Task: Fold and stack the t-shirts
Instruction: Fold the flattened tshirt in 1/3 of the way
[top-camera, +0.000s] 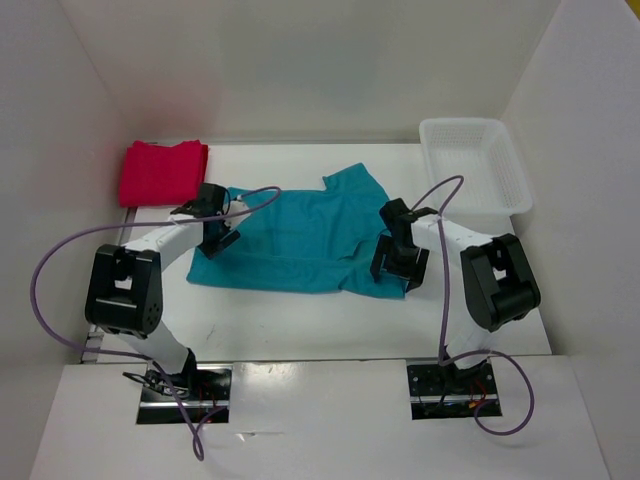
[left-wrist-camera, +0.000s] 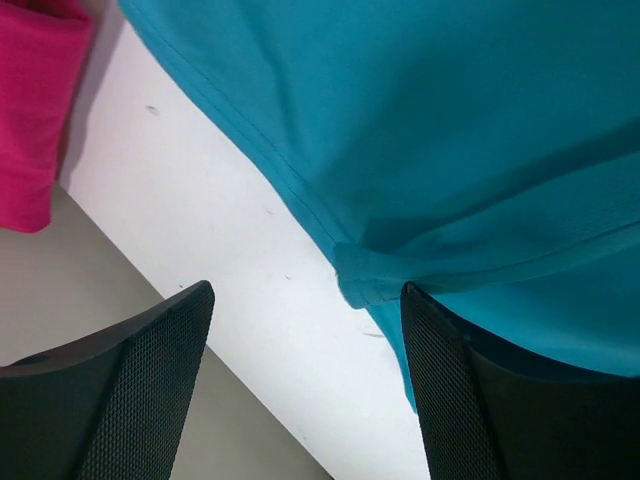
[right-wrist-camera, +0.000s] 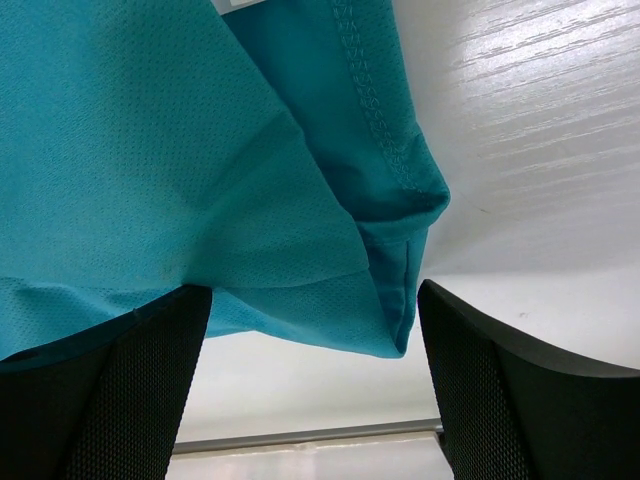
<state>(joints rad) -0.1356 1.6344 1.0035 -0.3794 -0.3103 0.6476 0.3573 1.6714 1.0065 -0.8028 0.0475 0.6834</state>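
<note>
You are working with both tools released: the left tool (left-wrist-camera: 305, 300) is hovering at the left hem of the teal t-shirt (top-camera: 290, 235) and the right tool (right-wrist-camera: 315, 300) at its right corner (neither is pinching cloth), and the shirt is lying long-side across the white tabletop (top-camera: 300, 320) between them, with bare surface showing on the near side

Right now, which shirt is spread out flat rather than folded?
The teal-blue t-shirt, lying spread open; the pink-red shirt sits neatly folded at far left.
</note>
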